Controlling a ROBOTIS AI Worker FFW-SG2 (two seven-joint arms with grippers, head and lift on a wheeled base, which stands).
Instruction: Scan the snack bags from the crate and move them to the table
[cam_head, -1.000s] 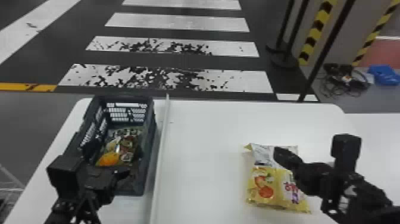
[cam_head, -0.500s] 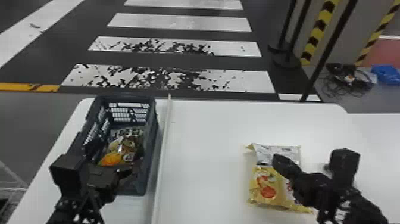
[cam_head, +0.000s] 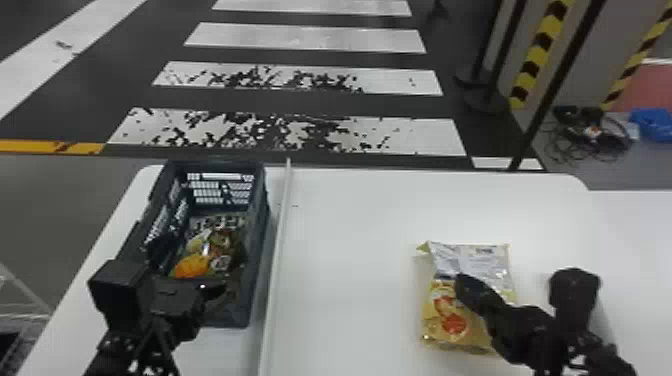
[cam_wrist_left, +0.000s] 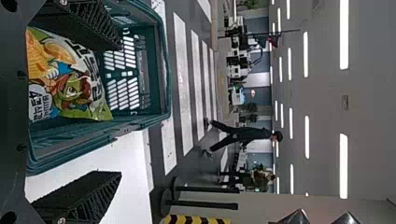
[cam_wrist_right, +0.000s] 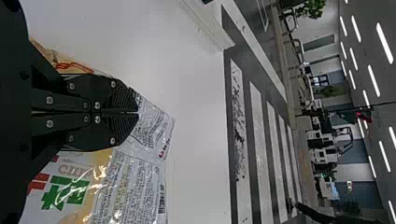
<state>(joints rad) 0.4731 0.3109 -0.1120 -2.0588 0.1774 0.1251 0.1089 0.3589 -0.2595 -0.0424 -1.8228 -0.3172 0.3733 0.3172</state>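
In the head view my left gripper (cam_head: 215, 295) is over the near end of the dark crate (cam_head: 257, 260), which holds a snack bag (cam_head: 192, 265). The left wrist view has this gripper (cam_wrist_left: 100, 112) open, a green and orange bag (cam_wrist_left: 70, 84) lying in the crate (cam_wrist_left: 161, 70) beyond the fingers. On the table (cam_head: 350, 280), yellow and silver snack packaging (cam_head: 450, 320) lies flat; I cannot tell whether it is one bag or two. My right gripper (cam_head: 462, 285) is above it, and in the right wrist view this gripper (cam_wrist_right: 138, 113) is shut, fingertips together over the packaging (cam_wrist_right: 140, 177).
A pale raised strip (cam_head: 277, 260) runs front to back on the table, just right of the crate. Beyond the table's far edge are black posts (cam_head: 555, 95), cables (cam_head: 590, 135) and a blue item (cam_head: 650, 125) on the floor.
My right gripper has come down a little over the packaging. The left gripper has hardly moved, and the packaging lies in about the same place.
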